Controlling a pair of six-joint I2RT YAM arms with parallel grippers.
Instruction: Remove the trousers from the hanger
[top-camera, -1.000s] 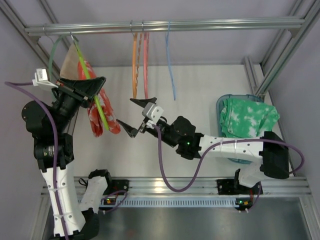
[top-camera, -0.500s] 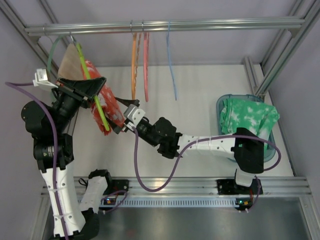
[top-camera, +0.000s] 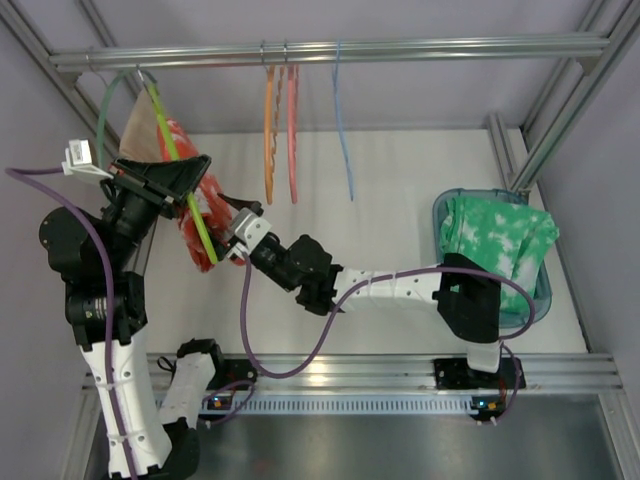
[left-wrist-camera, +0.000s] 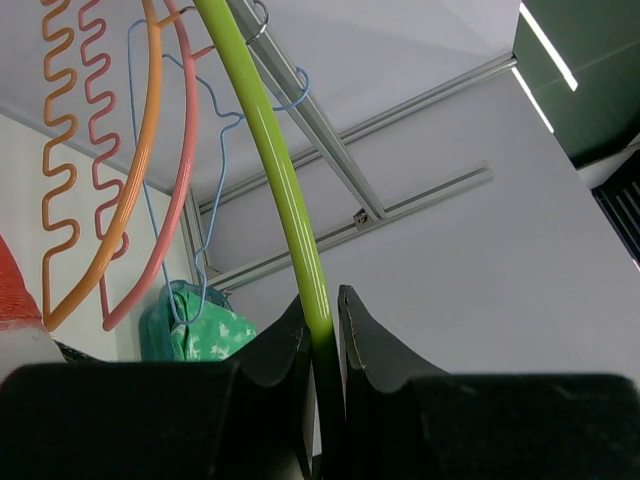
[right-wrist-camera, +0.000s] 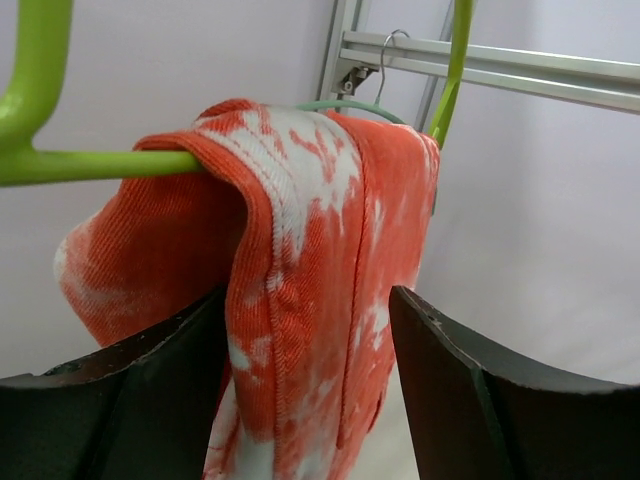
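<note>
The red-orange trousers with white splotches hang folded over the bar of the lime hanger, whose hook is on the top rail at the left. In the right wrist view the trousers drape over the lime bar. My left gripper is shut on the hanger's arm, seen between its fingers. My right gripper is open, its jaws on either side of the hanging trousers, not closed on them.
A tan garment hangs behind the trousers on a darker green hanger. Orange, pink and blue hangers hang mid-rail. A teal bin with green-and-white cloth stands at the right.
My right arm has reached left, from the middle of the table to the trousers, so its open jaws now straddle the cloth. The left gripper has kept hold of the hanger.
</note>
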